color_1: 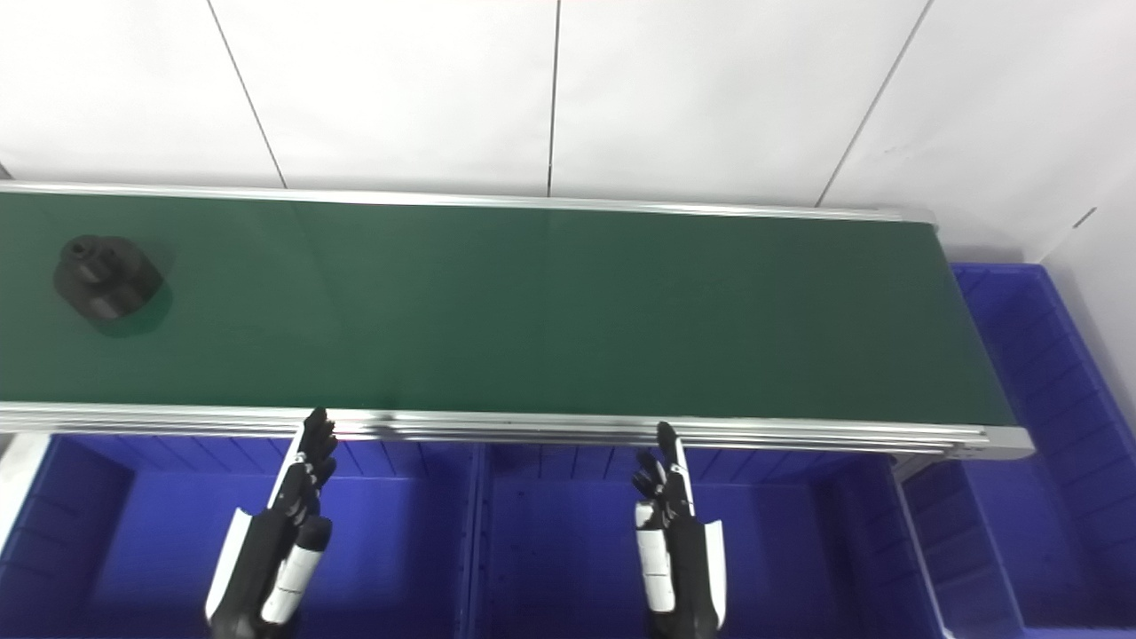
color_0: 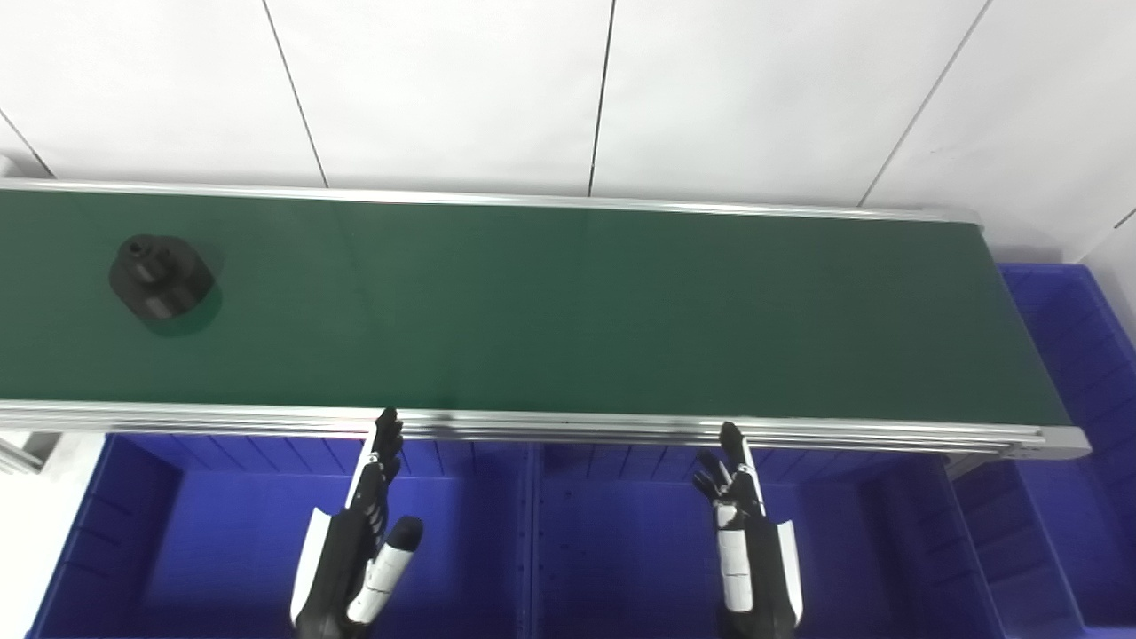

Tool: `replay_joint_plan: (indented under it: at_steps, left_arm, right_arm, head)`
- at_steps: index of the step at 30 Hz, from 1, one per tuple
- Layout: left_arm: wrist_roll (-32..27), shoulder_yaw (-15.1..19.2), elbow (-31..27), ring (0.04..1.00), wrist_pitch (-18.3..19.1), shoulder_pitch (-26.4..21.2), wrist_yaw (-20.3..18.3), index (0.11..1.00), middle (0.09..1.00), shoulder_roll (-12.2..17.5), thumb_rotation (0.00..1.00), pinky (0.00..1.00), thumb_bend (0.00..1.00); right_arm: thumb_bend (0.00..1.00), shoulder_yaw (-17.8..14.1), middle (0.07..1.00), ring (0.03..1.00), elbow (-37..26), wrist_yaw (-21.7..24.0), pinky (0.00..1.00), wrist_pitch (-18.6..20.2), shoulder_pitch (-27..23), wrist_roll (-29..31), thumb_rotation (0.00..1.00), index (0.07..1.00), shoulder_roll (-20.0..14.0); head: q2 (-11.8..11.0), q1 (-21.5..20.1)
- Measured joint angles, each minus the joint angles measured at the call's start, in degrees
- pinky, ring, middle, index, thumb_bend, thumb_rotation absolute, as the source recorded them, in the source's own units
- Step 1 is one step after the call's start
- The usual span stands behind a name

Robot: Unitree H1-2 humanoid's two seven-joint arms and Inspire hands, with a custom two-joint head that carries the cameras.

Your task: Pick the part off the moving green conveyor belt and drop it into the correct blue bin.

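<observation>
I am looking at the part, a black moulded piece with a broad faceted base and a short round boss on top, riding near the left end of the green conveyor belt, about midway between the far rail and the near rail. It is sitting well apart from both of my hands. I am judging it to be rigid and fairly light, probably plastic, with a matte skin that should not be too slippery; I am planning to take it across the wide base from above with fingers on opposite flats, since the boss looks too small to hold securely.

My left hand is hovering over the blue bin below the near rail, fingers stretched out straight toward the belt and holding nothing. My right hand is hanging over the neighbouring bin, fingers likewise extended and slightly spread, empty.

Another blue bin is lying past the belt's right end, partly cut off by the frame. I am unable to see any label on the bins, so I cannot tell which one is the right one. The part's underside and any detail in its dark surface are hard to make out, and the belt's left end is running out of view.
</observation>
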Motion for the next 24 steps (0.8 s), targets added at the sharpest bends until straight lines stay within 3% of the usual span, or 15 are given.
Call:
replay_joint_plan:
  at_steps: [2, 5, 8, 11, 13, 15, 24]
  left_arm:
    - [0.5, -0.1, 1.6, 1.000, -1.7, -0.2, 0.5, 1.000, 1.000, -0.2, 0.87, 0.98, 0.68]
    - [1.1, -0.3, 3.9, 1.000, -3.7, -0.7, 0.8, 1.000, 1.000, -1.0, 0.87, 0.98, 0.68]
    - [2.1, -0.6, 5.4, 0.992, -4.8, -1.2, 1.4, 1.000, 1.000, -1.9, 0.87, 0.96, 0.70]
    - [2.9, -0.6, 6.5, 0.974, -6.0, -1.5, 2.3, 1.000, 1.000, -2.3, 0.87, 0.94, 0.72]
    - [3.4, -0.6, 7.7, 0.971, -6.6, -1.6, 2.9, 1.000, 1.000, -2.7, 0.87, 0.93, 0.72]
    - [3.4, -0.7, 8.8, 0.973, -7.0, -1.6, 3.0, 1.000, 1.000, -3.3, 0.87, 0.93, 0.71]
    - [3.4, -1.0, 9.6, 0.969, -7.2, -2.4, 3.0, 1.000, 1.000, -3.7, 0.86, 0.92, 0.72]
  right_arm:
    - [0.76, -0.3, 1.000, 0.933, 1.3, 0.0, 0.90, 0.0, -0.1, 0.0, 0.98, 1.000, -0.5]
    - [0.76, -1.0, 1.000, 0.939, 2.6, 0.0, 0.91, -0.1, -0.5, 1.1, 0.97, 1.000, -1.1]
    - [0.75, -1.7, 1.000, 0.949, 3.8, 0.2, 0.92, -0.2, -1.1, 2.2, 0.97, 1.000, -1.5]
    - [0.73, -2.3, 1.000, 0.959, 4.8, 1.0, 0.94, -0.2, -1.6, 3.8, 0.96, 1.000, -1.6]
    - [0.72, -2.9, 1.000, 0.960, 5.2, 1.8, 0.94, -0.2, -1.8, 4.6, 0.99, 1.000, -1.6]
    - [0.72, -3.4, 1.000, 0.967, 6.1, 2.4, 0.94, -0.3, -2.1, 4.7, 0.99, 1.000, -1.6]
    - [0.75, -5.5, 1.000, 0.998, 7.2, 5.0, 0.99, -0.3, -2.7, 5.9, 0.98, 1.000, -1.5]
  head:
    - [-3.5, 1.9]
    - [-6.3, 3.4]
    - [-7.1, 4.0]
    - [-10.4, 6.0]
    - [-10.9, 6.2]
    - [-12.7, 7.6]
    - [-13.0, 8.8]
